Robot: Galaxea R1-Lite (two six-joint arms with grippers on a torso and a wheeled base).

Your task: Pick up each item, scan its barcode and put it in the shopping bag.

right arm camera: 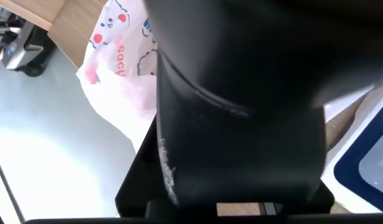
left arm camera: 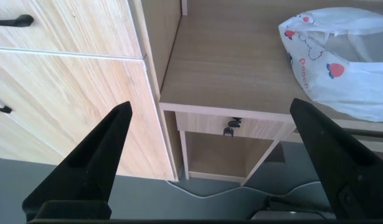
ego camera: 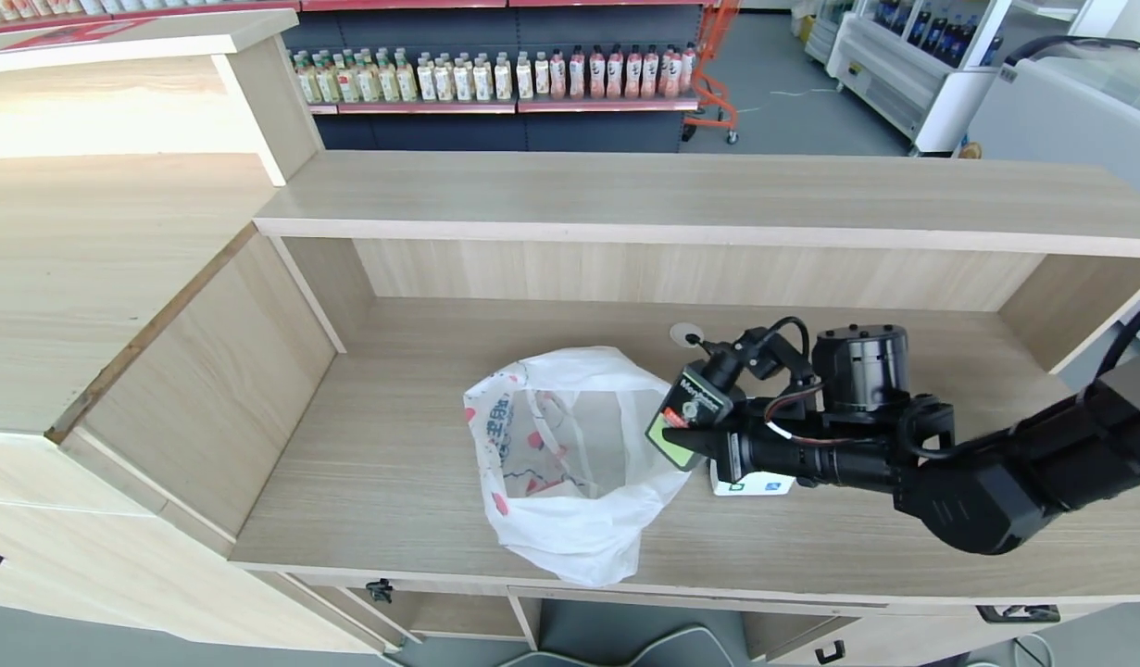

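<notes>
A white plastic shopping bag [ego camera: 570,463] with red heart prints stands open on the wooden counter [ego camera: 384,463]. My right gripper [ego camera: 692,435] hangs at the bag's right rim, shut on a dark item [ego camera: 667,443] with a pale green face. That item looms as a black bulk [right arm camera: 241,112] in the right wrist view, with the bag [right arm camera: 116,68] behind it. My left gripper [left arm camera: 219,155] is open and holds nothing, raised in front of the counter's left end, with the bag [left arm camera: 340,56] on the counter beyond it.
A small white box with a blue window [ego camera: 755,484] sits on the counter under my right arm, seen also as a white and blue block [right arm camera: 365,168]. A raised back shelf [ego camera: 718,199] and a left side wall [ego camera: 218,389] enclose the counter. A keyed drawer [left arm camera: 231,127] lies below.
</notes>
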